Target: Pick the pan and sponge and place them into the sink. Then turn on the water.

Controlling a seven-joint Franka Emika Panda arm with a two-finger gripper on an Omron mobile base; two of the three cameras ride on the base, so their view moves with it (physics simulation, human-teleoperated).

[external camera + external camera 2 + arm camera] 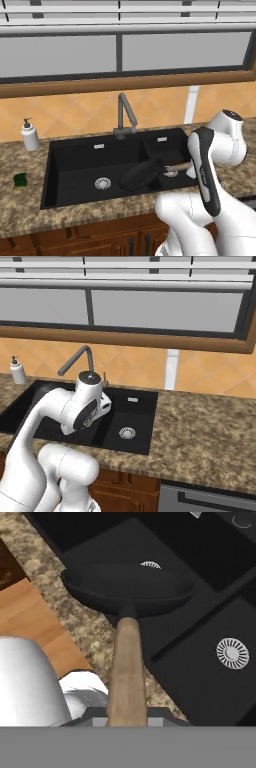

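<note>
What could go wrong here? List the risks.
1. The pan is held only by the far end of its handle, above the sink; it may tilt or slip.
2. The pan hangs over the divider between basins and could land crooked on it.
3. The sponge sits on the counter left of the sink, a long reach.

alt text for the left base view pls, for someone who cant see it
A round black frying pan with a tan handle hangs over the large matte black double-basin sink, held out from the white robot arm at lower right. A small green sponge lies on the speckled granite counter left of the sink, near a white soap bottle; no water runs from the dark grey gooseneck faucet.
</note>
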